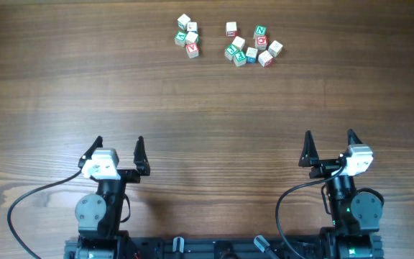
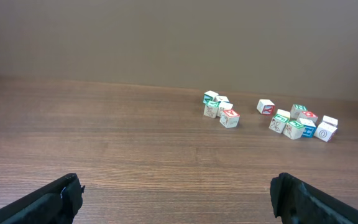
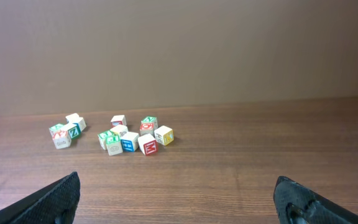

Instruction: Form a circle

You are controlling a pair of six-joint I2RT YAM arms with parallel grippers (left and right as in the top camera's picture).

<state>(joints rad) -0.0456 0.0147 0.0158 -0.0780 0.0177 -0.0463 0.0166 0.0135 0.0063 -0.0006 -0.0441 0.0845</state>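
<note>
Small lettered wooden blocks lie at the far side of the table in two loose clusters. The left cluster holds several blocks; the right cluster holds several more, with one block slightly apart. Both clusters show in the left wrist view and the right wrist view. My left gripper stands open near the front edge, far from the blocks. My right gripper is open too, nothing between its fingers.
The wooden table stretches between the grippers and the blocks. Black cables loop beside each arm base at the front edge. A plain wall rises behind the table.
</note>
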